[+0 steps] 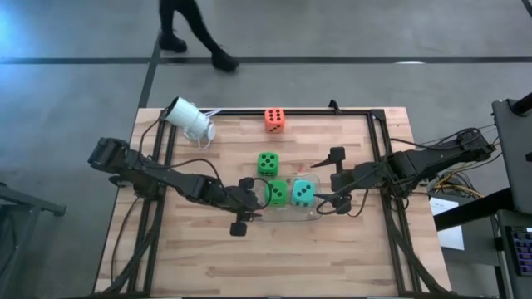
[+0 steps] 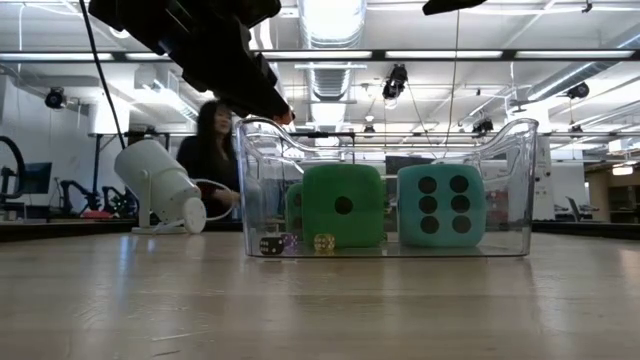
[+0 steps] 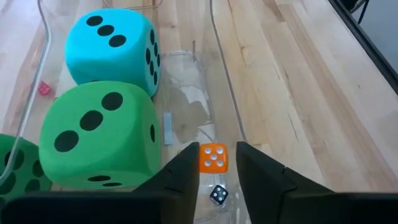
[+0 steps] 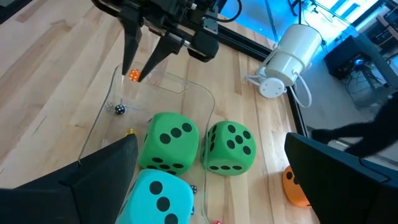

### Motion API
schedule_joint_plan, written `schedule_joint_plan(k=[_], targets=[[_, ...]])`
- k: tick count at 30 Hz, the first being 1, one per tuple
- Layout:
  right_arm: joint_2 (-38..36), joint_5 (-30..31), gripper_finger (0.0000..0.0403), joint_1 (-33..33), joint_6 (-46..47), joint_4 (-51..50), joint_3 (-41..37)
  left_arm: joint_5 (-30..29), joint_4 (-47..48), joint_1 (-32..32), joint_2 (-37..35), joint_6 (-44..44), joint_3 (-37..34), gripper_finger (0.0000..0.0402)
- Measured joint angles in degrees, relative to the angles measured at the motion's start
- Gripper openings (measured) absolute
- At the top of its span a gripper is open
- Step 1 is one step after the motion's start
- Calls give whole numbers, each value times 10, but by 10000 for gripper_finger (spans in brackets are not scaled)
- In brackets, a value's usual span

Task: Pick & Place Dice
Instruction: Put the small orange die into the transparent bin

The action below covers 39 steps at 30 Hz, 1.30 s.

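Left end effector (image 3: 216,163): since its fingers pinch the small orange die (image 3: 213,157) above the clear tray (image 2: 515,140), I lower before releasing.
Right end effector (image 1: 326,178): spread open, empty, beside the tray.

The pale planked wooden table (image 1: 208,249) looks smooth and matt; the clear plastic bin (image 2: 520,150) is glossy; the big green foam-like die (image 3: 93,140) and teal die (image 3: 112,53) look soft, matt; the white cylindrical plastic camera (image 4: 292,53) is smooth.
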<state>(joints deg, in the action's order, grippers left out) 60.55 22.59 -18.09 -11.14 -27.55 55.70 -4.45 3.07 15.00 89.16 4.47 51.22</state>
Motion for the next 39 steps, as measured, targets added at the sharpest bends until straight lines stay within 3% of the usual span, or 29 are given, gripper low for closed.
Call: schedule_joint_plan(k=[6,11,26,31,34,39], targets=[[0,0,400,0,0,0,0,-14,2,0,0,-2,0,64],[0,0,400,0,0,0,0,-31,2,-2,0,-2,0,57],[0,0,400,0,0,0,0,-31,-1,-2,0,-2,0,177],[0,0,400,0,0,0,0,-31,-3,-2,0,-2,0,199],[0,0,400,0,0,0,0,-31,-3,-2,0,-2,0,191],[0,0,400,0,0,0,0,-32,-10,-4,0,-15,0,131]])
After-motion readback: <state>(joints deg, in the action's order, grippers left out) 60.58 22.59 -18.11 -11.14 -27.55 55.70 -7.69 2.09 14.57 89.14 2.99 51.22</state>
